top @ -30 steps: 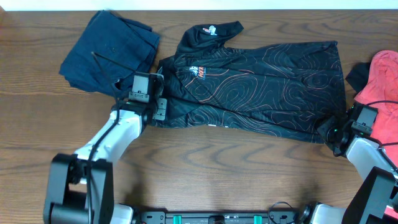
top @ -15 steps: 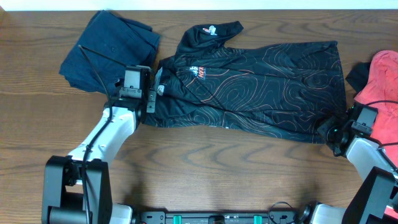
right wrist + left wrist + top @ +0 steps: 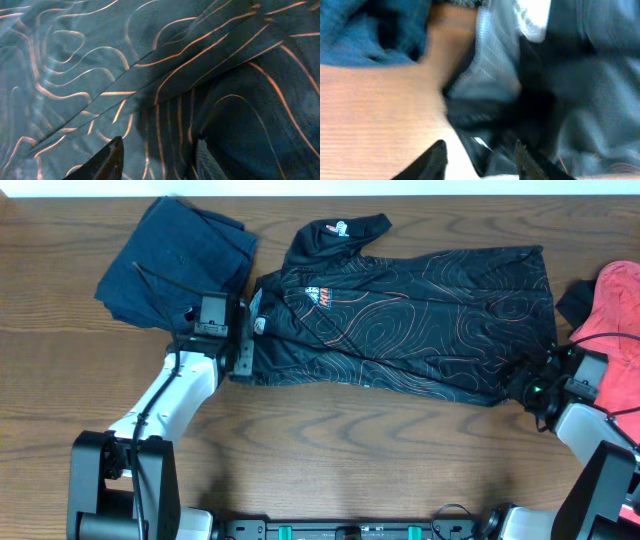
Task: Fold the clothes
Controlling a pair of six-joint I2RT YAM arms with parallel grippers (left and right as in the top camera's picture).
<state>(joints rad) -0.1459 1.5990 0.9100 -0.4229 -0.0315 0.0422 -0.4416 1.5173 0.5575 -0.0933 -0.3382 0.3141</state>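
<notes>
The black jersey (image 3: 400, 320) with orange contour lines lies spread flat across the middle of the table, collar to the left. My left gripper (image 3: 243, 348) is at its left edge by the collar. In the blurred left wrist view, its fingers (image 3: 480, 150) are opening over a dark fold of jersey (image 3: 590, 75) with grey lining showing. My right gripper (image 3: 528, 385) is at the jersey's lower right corner. In the right wrist view, its fingers (image 3: 159, 147) sit open over a creased fold of the jersey (image 3: 100, 65).
A folded navy-blue garment (image 3: 175, 265) lies at the back left, just beyond my left gripper, and shows in the left wrist view (image 3: 365, 30). A coral-red garment (image 3: 610, 310) lies at the right edge. Bare wooden table (image 3: 350, 450) runs along the front.
My left gripper moved slightly left and toward the front, and began to open. The jersey's lower right corner shifted slightly up and left with my right gripper.
</notes>
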